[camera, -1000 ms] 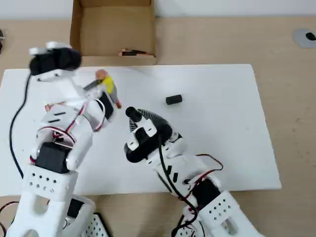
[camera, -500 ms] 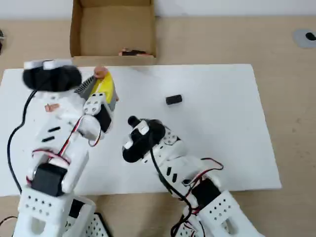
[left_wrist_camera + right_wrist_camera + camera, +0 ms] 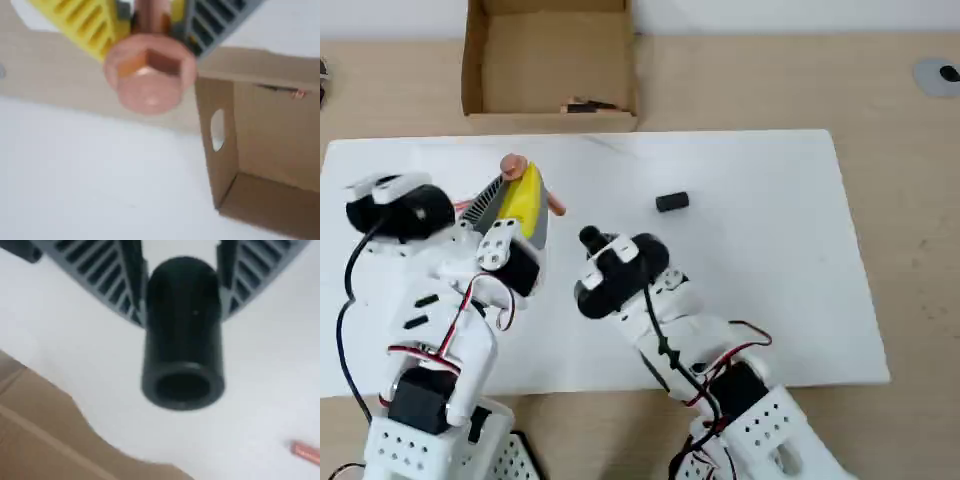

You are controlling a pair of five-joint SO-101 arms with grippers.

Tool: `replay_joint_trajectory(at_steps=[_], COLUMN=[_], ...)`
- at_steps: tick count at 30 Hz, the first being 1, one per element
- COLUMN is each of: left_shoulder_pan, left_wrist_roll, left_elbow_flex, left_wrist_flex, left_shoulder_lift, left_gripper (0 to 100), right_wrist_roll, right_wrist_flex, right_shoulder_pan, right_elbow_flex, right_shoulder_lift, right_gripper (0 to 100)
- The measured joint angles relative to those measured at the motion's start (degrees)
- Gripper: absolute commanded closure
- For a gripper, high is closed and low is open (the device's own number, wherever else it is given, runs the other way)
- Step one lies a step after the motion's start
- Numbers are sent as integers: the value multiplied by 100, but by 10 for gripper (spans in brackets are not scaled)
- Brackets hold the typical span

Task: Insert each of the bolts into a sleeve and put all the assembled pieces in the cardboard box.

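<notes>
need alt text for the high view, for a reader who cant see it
Two white robot arms reach over a white sheet: the left gripper holds a copper bolt, the right gripper a black sleeve. A second sleeve lies loose on the sheet, and an open cardboard box beyond it holds one small piece.

1. The left arm is lying at the lower left of the high view, angling up and right.
2. The left gripper is pinching a copper bolt between its yellow and grey fingers.
3. The right arm is rising from bottom centre, leaning up-left.
4. The right gripper is clamping a black sleeve.
</notes>
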Motion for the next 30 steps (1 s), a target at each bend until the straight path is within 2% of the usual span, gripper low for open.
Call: replay_joint_trajectory(at_steps=[9,14,21,30], left_shoulder_pan=[0,334,457,457], left_wrist_roll=[264,264,264,-571], left_elbow_flex=[53,88,88,-97], left_wrist_flex=[-18,149,475,475], left_shoulder_lift=[-677,-756,-765,-765], left_gripper=[992,992,992,991], right_wrist_roll=[-53,-53,-53,-53], right_wrist_flex=[-466,-1116,-1204,-1204], right_shoulder_pan=[-563,-624,-642,-642], right_elbow_flex=[0,9,18,70], right_shoulder_lift=[0,0,0,0], right_gripper=[988,988,988,988])
